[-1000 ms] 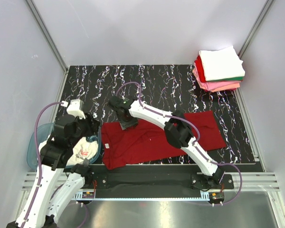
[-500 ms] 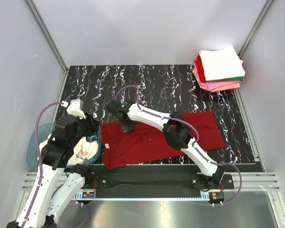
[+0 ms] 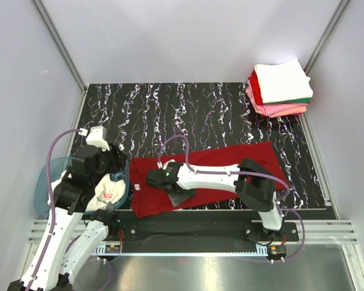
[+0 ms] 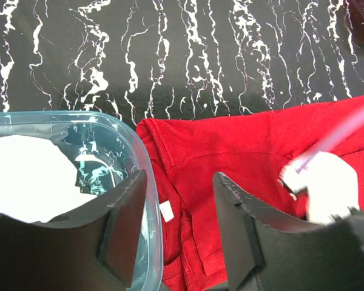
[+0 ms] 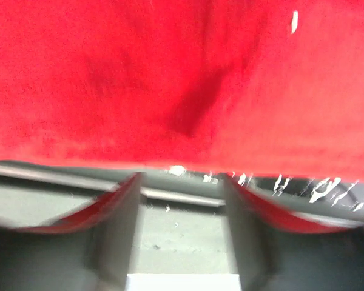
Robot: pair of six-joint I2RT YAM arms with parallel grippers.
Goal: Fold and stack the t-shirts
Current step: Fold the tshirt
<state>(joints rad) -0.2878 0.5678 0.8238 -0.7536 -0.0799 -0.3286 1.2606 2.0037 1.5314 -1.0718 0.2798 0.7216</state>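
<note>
By the table's (image 3: 139,103) front edge, the right gripper (image 5: 181,182) hovers over the dark red t-shirt (image 3: 212,173), fingers apart, empty. The left gripper (image 4: 179,179) gapes above the tub (image 4: 147,163).

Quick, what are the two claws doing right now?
Left claw: open, holding nothing.
Right claw: open, low over the red shirt, holding nothing.
</note>
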